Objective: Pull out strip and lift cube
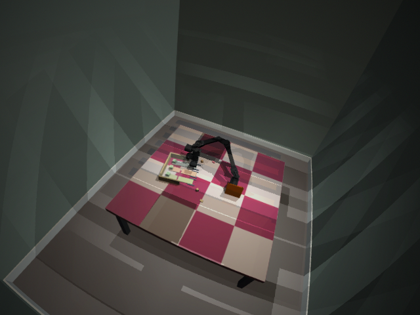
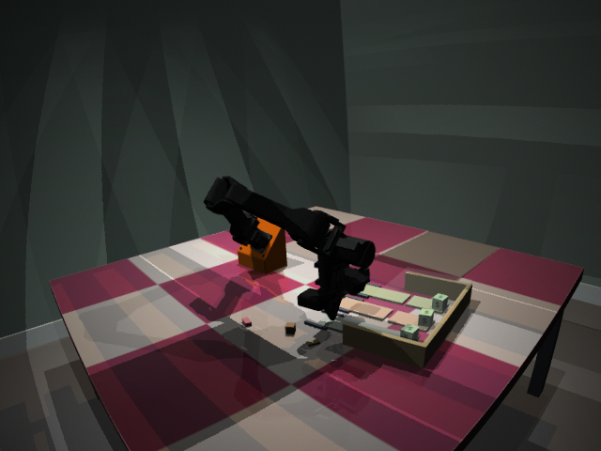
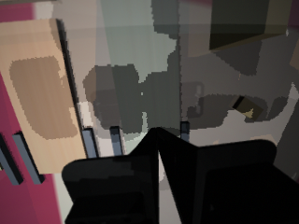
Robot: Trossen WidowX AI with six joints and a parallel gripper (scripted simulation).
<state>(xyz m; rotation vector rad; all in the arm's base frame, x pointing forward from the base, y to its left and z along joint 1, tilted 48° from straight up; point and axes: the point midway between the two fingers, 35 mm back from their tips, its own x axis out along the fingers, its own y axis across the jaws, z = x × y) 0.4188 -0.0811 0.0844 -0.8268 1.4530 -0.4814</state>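
Observation:
My gripper (image 1: 193, 165) (image 2: 332, 316) (image 3: 155, 132) is shut and empty, fingers pointing down over the outer end of the grey-green strip (image 2: 368, 324) (image 3: 135, 28); contact cannot be told. That strip appears continuous where visible, but the arm partly hides it. The peach strip (image 1: 188, 172) (image 2: 371, 309) (image 3: 37, 37) and yellow-green strip (image 1: 185, 180) (image 2: 388, 293) each show a gap before a separate inner piece. Green cubes with marks stand at the inner ends: one by the grey-green strip (image 2: 409, 332), a middle cube (image 2: 425, 317) and a far cube (image 2: 439, 301).
A low-walled wooden frame (image 2: 388, 342) surrounds the inner ends. Dark guide bars (image 3: 90, 142) (image 2: 315, 324) flank the outer ends. A brown block (image 2: 290, 328), a small red block (image 2: 246, 321) and a yellowish piece (image 2: 313, 342) lie nearby. The orange base (image 1: 233, 190) (image 2: 275, 247) holds the arm.

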